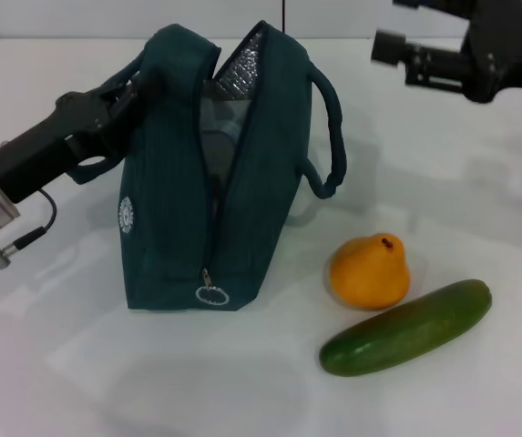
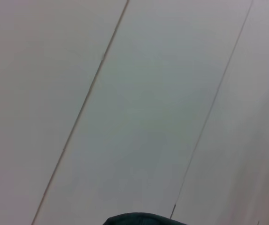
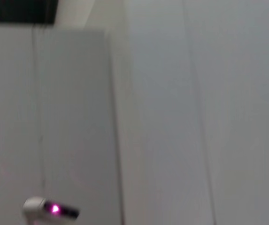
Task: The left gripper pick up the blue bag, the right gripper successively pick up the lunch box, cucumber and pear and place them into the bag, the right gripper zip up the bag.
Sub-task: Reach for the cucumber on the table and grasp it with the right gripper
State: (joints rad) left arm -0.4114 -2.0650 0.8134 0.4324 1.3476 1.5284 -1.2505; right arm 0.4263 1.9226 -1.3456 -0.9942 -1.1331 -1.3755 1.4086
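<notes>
One bag (image 1: 215, 182), pear (image 1: 370, 271), cucumber (image 1: 406, 328)

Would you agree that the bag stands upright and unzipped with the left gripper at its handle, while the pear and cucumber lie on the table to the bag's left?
Not quite. In the head view the pear and cucumber lie on the table on the robot's right of the bag, not its left. The rest holds: the bag stands upright, unzipped, with the left gripper at its handle.

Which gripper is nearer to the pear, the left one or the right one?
Right, by a small margin. The right gripper hangs above and behind the pear, apart from it. The left gripper is at the blue bag's far handle, with the bag between it and the pear.
</notes>
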